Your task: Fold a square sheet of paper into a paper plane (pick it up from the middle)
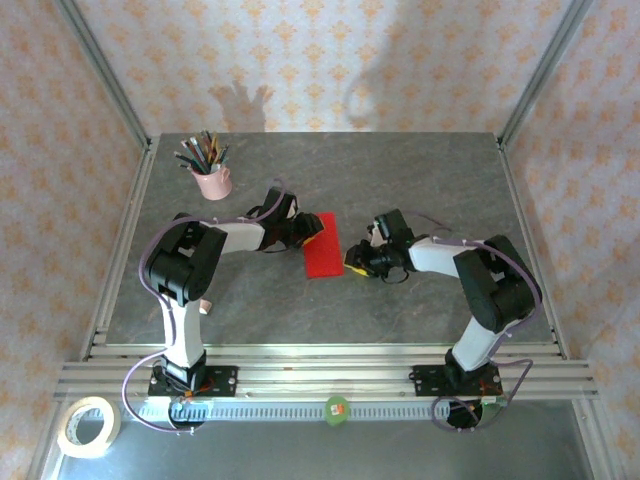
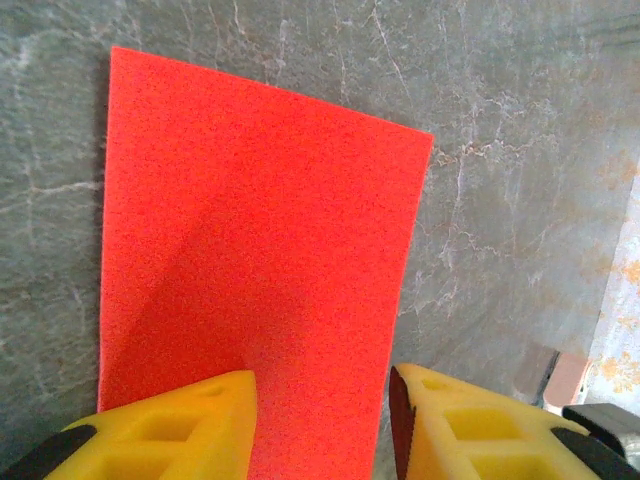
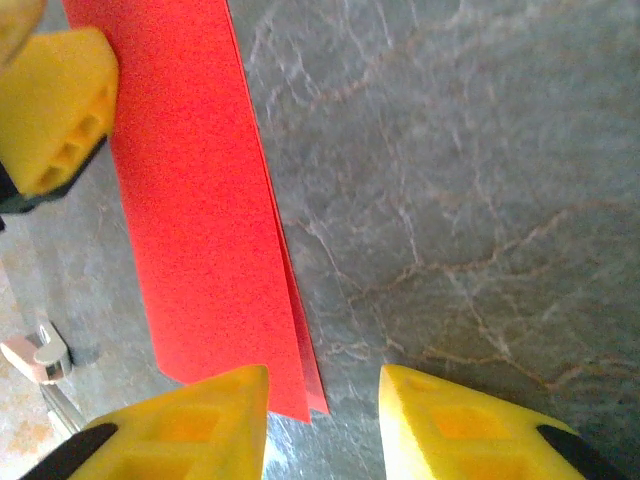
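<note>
Folded red paper [image 1: 323,245] lies flat mid-table [image 1: 420,180], its long axis running up and down the frame. The left gripper [image 1: 303,232] stands at its upper left edge and the right gripper [image 1: 357,262] at its lower right corner. The left is nearer, both with jaws parted, holding nothing.

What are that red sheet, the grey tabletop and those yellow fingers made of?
Red sheet: thin matte paper, probably; a fine grainy surface, and two layers showing at its edge suggest a fold.
Tabletop: grey with pale veins like stone, though it may be a printed laminate.
Yellow fingers: look like moulded plastic or rubber, smooth, with hollow pockets; which one I cannot tell.
</note>
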